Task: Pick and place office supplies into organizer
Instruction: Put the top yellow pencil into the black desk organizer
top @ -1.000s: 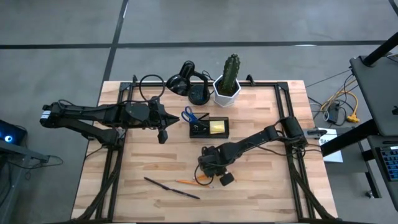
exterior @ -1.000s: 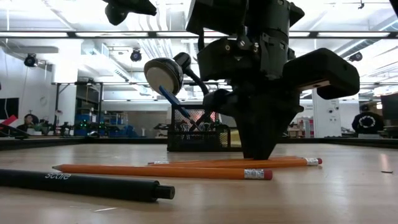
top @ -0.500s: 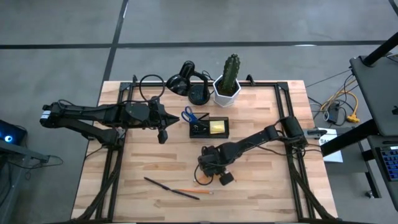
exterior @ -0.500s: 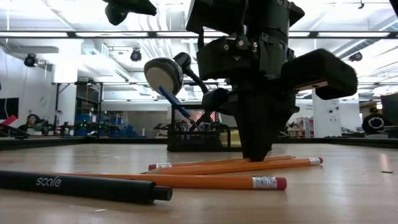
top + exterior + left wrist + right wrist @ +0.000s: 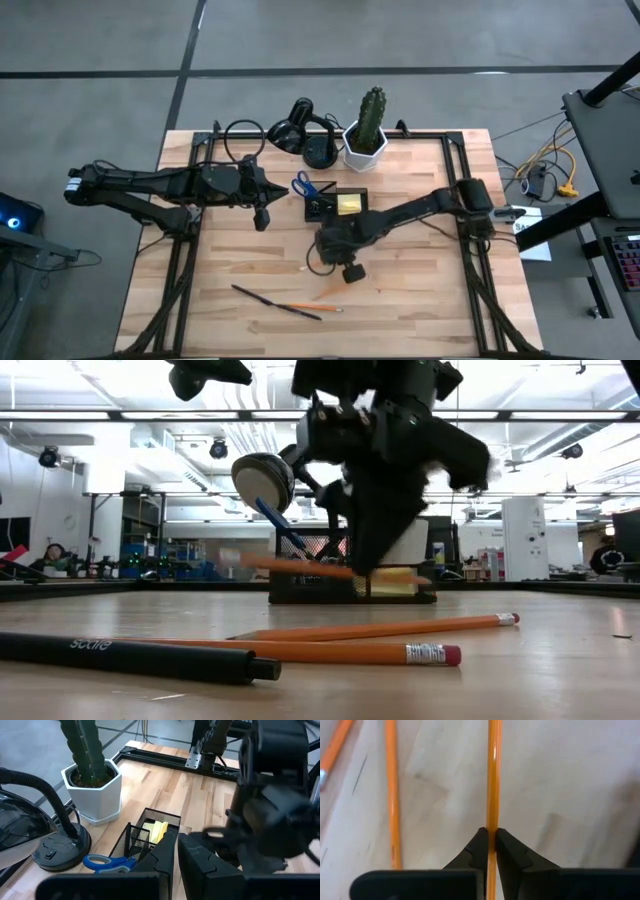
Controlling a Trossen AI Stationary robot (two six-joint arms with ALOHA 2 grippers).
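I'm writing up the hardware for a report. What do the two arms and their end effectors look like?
Both arms are dark, nearly black, built of slim jointed links. The left end effector and the right end effector each have two matte black, wedge-shaped fingers with stepped inner edges. The right arm carries a boxy black block near its wrist.

high: overhead, whole table (image 5: 250, 320) | low: tabletop level | wrists: close | shared: organizer (image 5: 337, 205)
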